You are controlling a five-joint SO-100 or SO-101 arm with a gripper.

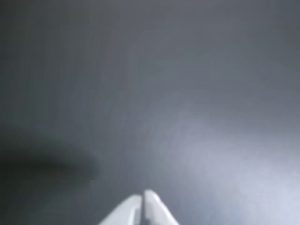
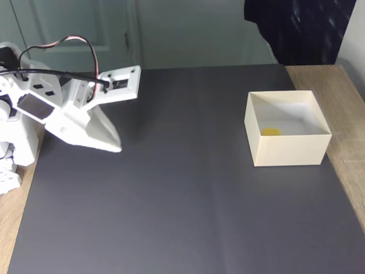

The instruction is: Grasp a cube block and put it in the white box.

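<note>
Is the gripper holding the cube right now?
No. In the fixed view the cube lies inside the box, and the gripper is shut, far off.

From my station I count one white box on the bench, and inside it one cube block (just a sliver of yellow shows over the near wall, so I cannot count more than that one). There is one dark mat spread across the bench and one white arm, which carries a single gripper with two jaws. In the wrist view I again count two pale fingertips of that gripper, over one stretch of the dark mat.
</note>
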